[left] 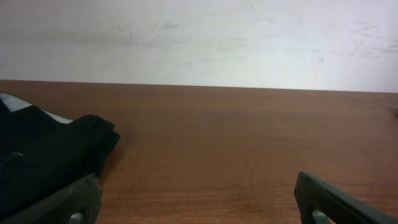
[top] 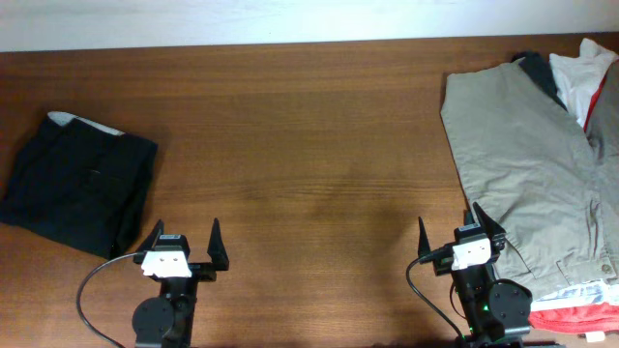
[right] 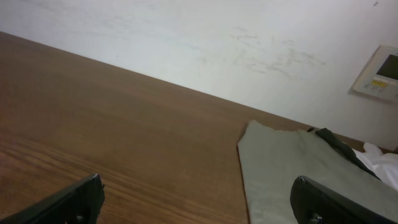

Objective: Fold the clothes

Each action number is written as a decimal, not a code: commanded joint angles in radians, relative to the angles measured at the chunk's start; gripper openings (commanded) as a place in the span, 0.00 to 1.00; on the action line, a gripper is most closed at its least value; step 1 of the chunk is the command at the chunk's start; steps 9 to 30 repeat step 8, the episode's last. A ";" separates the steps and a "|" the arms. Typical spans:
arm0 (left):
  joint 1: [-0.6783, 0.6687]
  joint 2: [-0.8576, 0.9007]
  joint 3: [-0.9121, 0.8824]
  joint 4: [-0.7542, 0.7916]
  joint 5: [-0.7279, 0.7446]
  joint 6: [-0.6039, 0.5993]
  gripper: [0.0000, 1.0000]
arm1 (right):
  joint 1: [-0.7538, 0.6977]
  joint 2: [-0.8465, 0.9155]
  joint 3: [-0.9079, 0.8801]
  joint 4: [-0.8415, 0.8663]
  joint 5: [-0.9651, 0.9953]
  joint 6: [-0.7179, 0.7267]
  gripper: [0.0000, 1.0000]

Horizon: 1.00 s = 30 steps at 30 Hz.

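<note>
Well, both my arms hover above the near edge of the table (top: 309,126), wrists level and pointing straight toward the far wall (left: 199,37). My left gripper (top: 185,234) has its jaws spread wide with nothing between them. In the left wrist view the dark fingers (left: 68,205) stand at the two lower corners with bare wood in the gap. My right gripper (top: 457,235) is spread just as wide and is also empty.

The clothes (top: 77,184) lie on the left side of the table, just ahead and to the left of my left gripper, near its outer finger but apart from it. They make a soft, matte black bundle, roughly square with rounded, slightly puffy edges. A thin strip of pale grey-white waistband (top: 75,120) shows along the far edge.

On the right side, a khaki garment (top: 527,184) is spread flat, a smooth woven cloth with a straight left edge and visible seams. Its near left corner lies just beside my right gripper. White cloth (top: 580,68) pokes out at its far end and red cloth (top: 571,314) at the near end. The tabletop is brown wood-grain with a dull sheen.
</note>
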 commanded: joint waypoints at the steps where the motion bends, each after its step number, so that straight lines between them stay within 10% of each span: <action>1: 0.004 -0.008 -0.005 -0.001 0.015 0.015 0.99 | 0.005 -0.006 -0.005 -0.006 0.009 -0.003 0.99; 30: 0.004 -0.008 -0.005 -0.001 0.015 0.015 0.99 | 0.005 -0.006 -0.005 -0.007 0.009 -0.003 0.99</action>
